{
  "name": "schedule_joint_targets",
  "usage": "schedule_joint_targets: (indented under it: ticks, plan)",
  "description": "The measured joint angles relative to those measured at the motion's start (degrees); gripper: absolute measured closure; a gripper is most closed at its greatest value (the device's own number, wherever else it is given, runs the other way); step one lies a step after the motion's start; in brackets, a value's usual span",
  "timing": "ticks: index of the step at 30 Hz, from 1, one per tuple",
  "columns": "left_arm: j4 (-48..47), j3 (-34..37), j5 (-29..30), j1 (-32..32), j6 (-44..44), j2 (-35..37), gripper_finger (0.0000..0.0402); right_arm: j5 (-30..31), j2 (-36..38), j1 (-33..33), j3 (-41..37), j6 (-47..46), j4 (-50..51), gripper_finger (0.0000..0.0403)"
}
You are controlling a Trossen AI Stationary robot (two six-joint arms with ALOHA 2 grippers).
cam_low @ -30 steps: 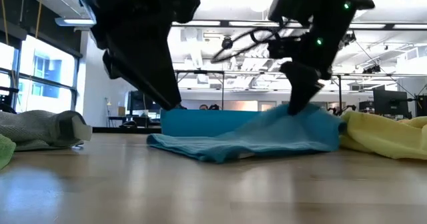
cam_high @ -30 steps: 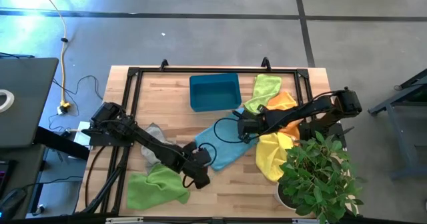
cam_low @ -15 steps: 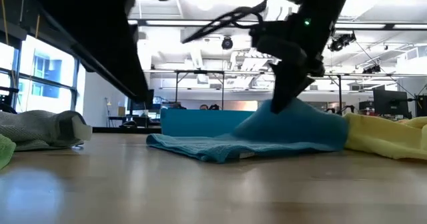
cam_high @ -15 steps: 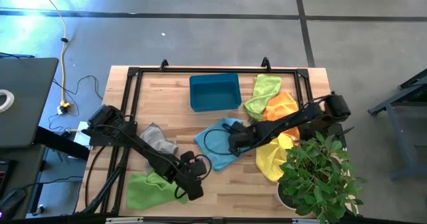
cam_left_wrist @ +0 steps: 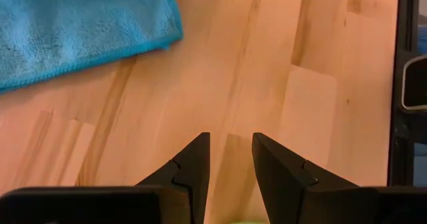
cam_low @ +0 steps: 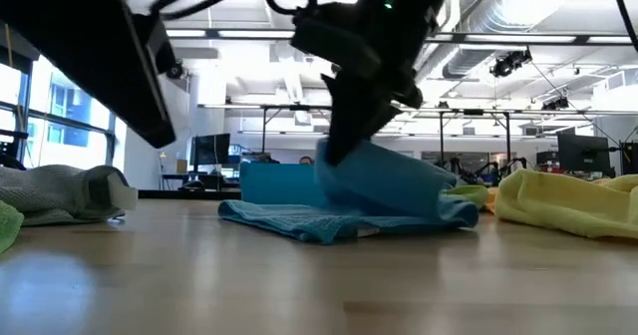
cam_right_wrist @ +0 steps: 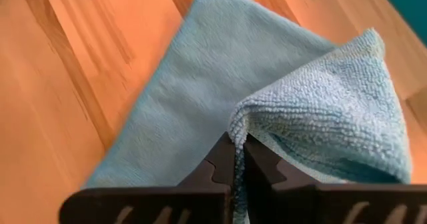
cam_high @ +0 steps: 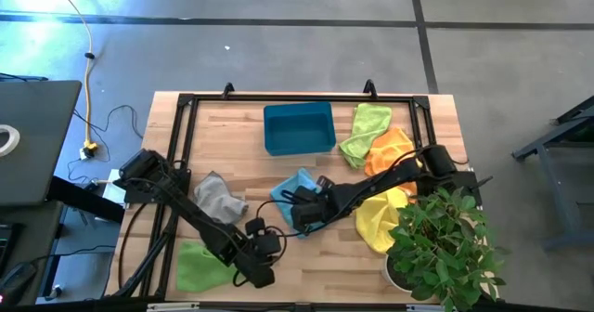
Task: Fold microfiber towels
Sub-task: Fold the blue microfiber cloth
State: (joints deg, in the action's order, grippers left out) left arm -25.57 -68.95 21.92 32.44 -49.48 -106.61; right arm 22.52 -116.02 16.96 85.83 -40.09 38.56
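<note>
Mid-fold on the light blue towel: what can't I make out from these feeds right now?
- High view: the right gripper covers the pinched corner of the light blue microfiber towel; only the right wrist view shows it.
- High view: the potted plant hides part of the yellow microfiber towel.
- Low view: the left arm is cut off by the top edge.
- Left wrist view: the left gripper hovers open over bare wood.

light blue towel (cam_high: 295,187), grey towel (cam_high: 218,198), lime green towels (cam_high: 369,124), orange towel (cam_high: 393,145), yellow towel (cam_high: 374,214) (teal bin (cam_high: 298,128))
</note>
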Motion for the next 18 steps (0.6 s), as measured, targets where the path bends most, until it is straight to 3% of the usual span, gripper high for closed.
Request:
schedule_joint_targets:
  ticks: [18]
  plan:
    - [-2.1,0.0,2.8,2.9,-2.9,0.0,0.0298,0.0,-2.8,1.2,1.0,-1.0,-7.9,0.0398]
